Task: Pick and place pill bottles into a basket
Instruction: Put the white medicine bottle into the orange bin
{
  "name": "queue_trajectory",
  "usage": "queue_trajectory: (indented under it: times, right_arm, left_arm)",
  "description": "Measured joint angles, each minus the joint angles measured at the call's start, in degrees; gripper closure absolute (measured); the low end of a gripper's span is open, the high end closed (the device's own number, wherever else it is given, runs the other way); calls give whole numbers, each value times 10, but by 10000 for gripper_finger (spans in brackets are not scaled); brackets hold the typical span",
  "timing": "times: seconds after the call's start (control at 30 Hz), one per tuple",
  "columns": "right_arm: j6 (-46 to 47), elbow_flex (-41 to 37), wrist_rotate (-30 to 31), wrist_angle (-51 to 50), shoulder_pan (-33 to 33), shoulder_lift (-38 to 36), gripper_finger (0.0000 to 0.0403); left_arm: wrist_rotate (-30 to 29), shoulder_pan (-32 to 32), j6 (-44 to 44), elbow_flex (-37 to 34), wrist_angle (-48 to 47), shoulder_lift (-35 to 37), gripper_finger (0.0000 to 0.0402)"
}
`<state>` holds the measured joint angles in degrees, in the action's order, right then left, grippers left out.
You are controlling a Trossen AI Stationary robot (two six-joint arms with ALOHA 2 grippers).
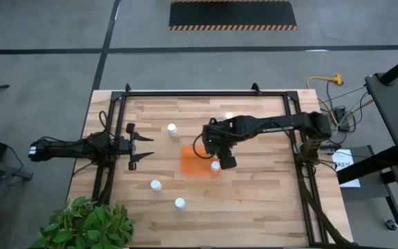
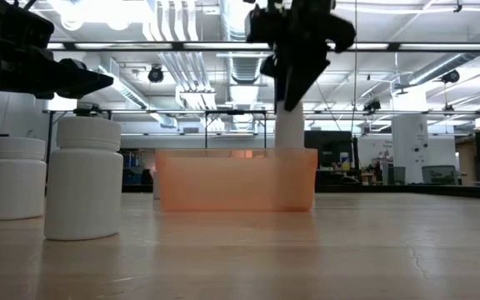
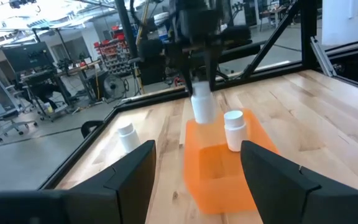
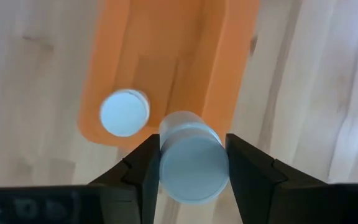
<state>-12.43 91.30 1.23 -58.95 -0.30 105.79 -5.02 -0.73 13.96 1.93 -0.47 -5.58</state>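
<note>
High view. The right gripper [image 1: 221, 160] sits over the 3 o'clock edge of the orange basket [image 1: 193, 160], near the worktop [image 1: 268, 200] centre, so that the pill bottle it carries can go straight down into the basket. The carried bottle [image 1: 216, 165] is hidden under the wrist. Loose bottles stand at 11 o'clock [image 1: 172, 128], 8 o'clock [image 1: 156, 185] and 7 o'clock [image 1: 179, 203] of the basket; another [image 1: 229, 117] shows at about 1 o'clock, behind the right arm. The left gripper [image 1: 141, 145] waits at 9 o'clock of the basket, its fingers spread and empty.

Low view. The carried bottle [image 2: 289, 125] hangs upright with its lower end at or just below the basket rim [image 2: 236, 152], which suggests lowering is in progress. Two loose bottles [image 2: 83, 177] [image 2: 15, 177] stand on the worktop in the foreground.

Left wrist view. One bottle [image 3: 234, 130] already stands upright inside the basket [image 3: 219, 180]. The carried bottle [image 3: 202, 104] hangs beside it, over the far end of the basket.

Right wrist view. The fingers [image 4: 143, 168] are closed on the sides of the carried bottle [image 4: 191, 165], cap toward the camera. The placed bottle [image 4: 124, 112] stands in a basket corner. The rest of the basket floor [image 4: 166, 43] looks bare.
</note>
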Motion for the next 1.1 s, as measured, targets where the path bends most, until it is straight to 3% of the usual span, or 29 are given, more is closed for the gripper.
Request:
queue_trajectory:
  times: [0.37, 1.1]
  right_arm:
    - [-8, -11, -24, 29, -9, 19, 262]
    - [-9, -118, -27, 119, -15, 22, 260]
  left_arm:
    - [0, 0, 0, 0, -1, 0, 184]
    - [0, 0, 0, 0, 0, 0, 184]
